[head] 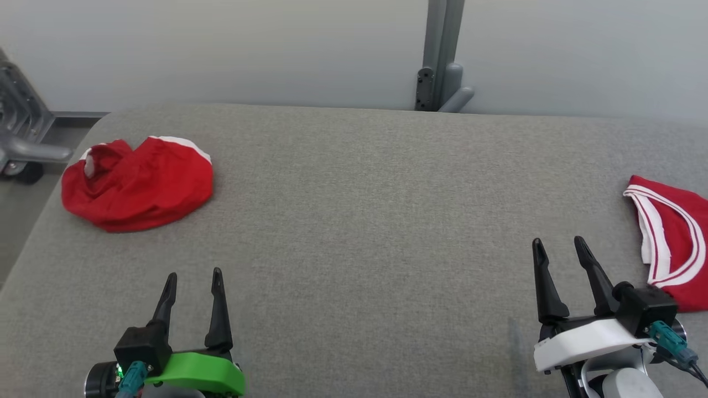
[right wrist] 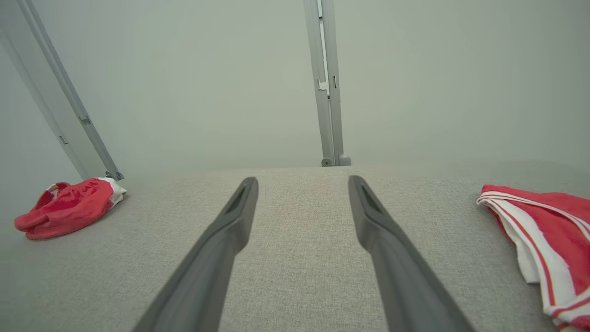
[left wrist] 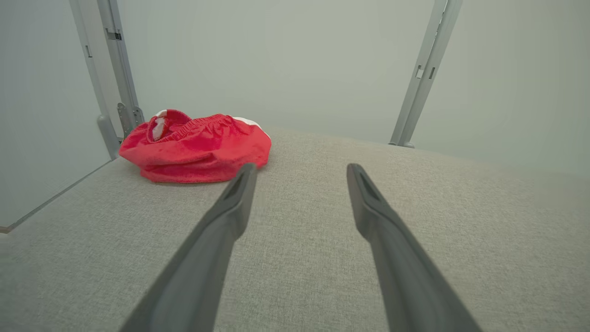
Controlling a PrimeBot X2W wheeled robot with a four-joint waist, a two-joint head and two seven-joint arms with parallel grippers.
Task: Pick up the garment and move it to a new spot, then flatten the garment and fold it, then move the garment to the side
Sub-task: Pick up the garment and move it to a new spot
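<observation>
A crumpled red garment (head: 137, 183) with white trim lies bunched at the far left of the grey padded table (head: 354, 221); it also shows as the red heap (left wrist: 196, 146) in the left wrist view and small at the left (right wrist: 67, 207) in the right wrist view. My left gripper (head: 193, 279) stands open near the front left, well short of it, with nothing between its fingers (left wrist: 297, 170). At the front right my right gripper (head: 557, 244) is open and empty too (right wrist: 302, 180).
A second red garment with white striped edging (head: 672, 237) lies folded at the table's right edge, beside my right gripper (right wrist: 548, 230). A grey upright post (head: 442, 55) stands behind the table. A wheeled grey stand (head: 22, 132) sits off the table's left end.
</observation>
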